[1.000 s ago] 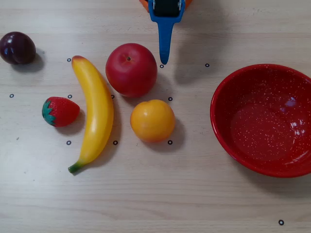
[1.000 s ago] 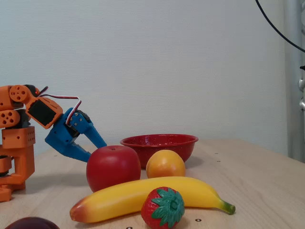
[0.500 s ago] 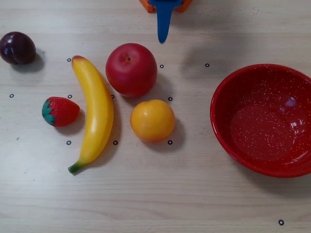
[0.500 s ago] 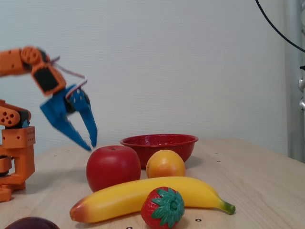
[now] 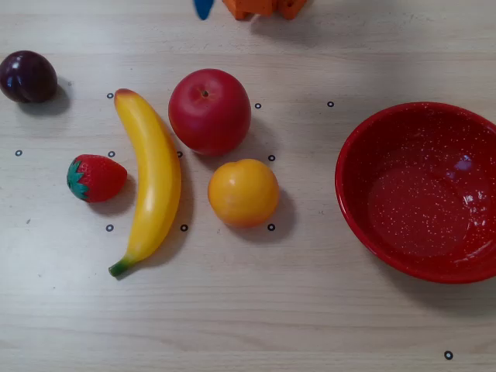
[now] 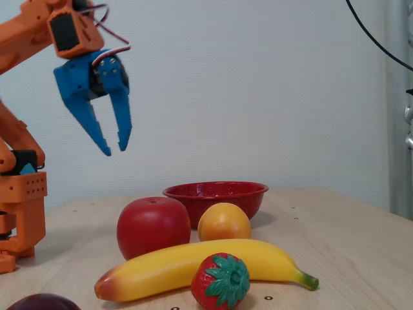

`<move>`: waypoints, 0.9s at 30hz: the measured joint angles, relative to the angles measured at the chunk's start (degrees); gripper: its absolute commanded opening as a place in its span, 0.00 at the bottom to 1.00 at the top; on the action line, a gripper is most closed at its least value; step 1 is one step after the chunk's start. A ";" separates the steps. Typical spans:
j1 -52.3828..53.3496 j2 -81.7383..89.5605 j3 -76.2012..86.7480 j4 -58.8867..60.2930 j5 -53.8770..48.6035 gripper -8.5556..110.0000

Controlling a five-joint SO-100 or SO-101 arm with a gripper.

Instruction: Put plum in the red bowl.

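Fruit lies spread over a pale wooden worktop (image 5: 310, 310) in the overhead view. The plum (image 5: 28, 76), dark purple and glossy, sits alone at the far left near the upper edge of that view, well apart from everything else and touching nothing. In the fixed view only its top shows at the bottom left corner (image 6: 42, 302).

The red bowl (image 5: 364, 132), speckled with fine white dots, stands upright at the right side of the overhead view, partly cut by the right edge, and holds nothing. In the fixed view its rim (image 6: 215, 189) shows behind the other fruit.

Between plum and bowl lie four more pieces. A red apple (image 5: 209, 111) sits just above an orange (image 5: 243, 192) in the overhead view, the two close together. A yellow banana (image 5: 153, 174) lies lengthwise to the left of them, its green-tipped stem toward the bottom of the view. A strawberry (image 5: 96, 177) with green leaves rests just left of the banana. Small black ring marks dot the worktop around the fruit.

The claw (image 6: 115, 149) hangs high in the air at the upper left of the fixed view, its two blue fingers pointing down and spread apart, released, with nothing between them. It is well above the worktop and touches no fruit. In the overhead view only a blue tip (image 5: 203, 8) and a bit of the orange arm (image 5: 263, 7) show at the top edge.
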 measured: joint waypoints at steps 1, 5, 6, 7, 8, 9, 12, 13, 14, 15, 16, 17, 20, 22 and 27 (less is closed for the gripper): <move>-1.14 -2.02 -2.02 0.35 0.70 0.12; -4.48 -8.96 -9.32 1.93 5.19 0.12; -5.36 -10.99 -11.60 2.46 5.98 0.12; -6.77 -13.01 -13.80 2.72 6.77 0.12; -8.17 -14.85 -15.91 3.16 7.47 0.12; -9.84 -16.70 -17.93 3.16 8.70 0.12; -14.77 -21.71 -22.68 3.16 12.22 0.12; -16.35 -23.38 -23.82 3.16 13.89 0.12; -17.93 -25.31 -25.14 3.16 15.12 0.13; -19.69 -27.33 -26.46 3.16 16.17 0.13; -21.27 -29.53 -27.77 3.25 17.40 0.13; -22.94 -31.82 -29.36 4.04 18.81 0.13; -27.69 -38.06 -34.37 5.27 23.55 0.13; -30.85 -41.48 -37.62 5.36 27.16 0.13; -37.35 -49.83 -45.44 5.80 35.16 0.13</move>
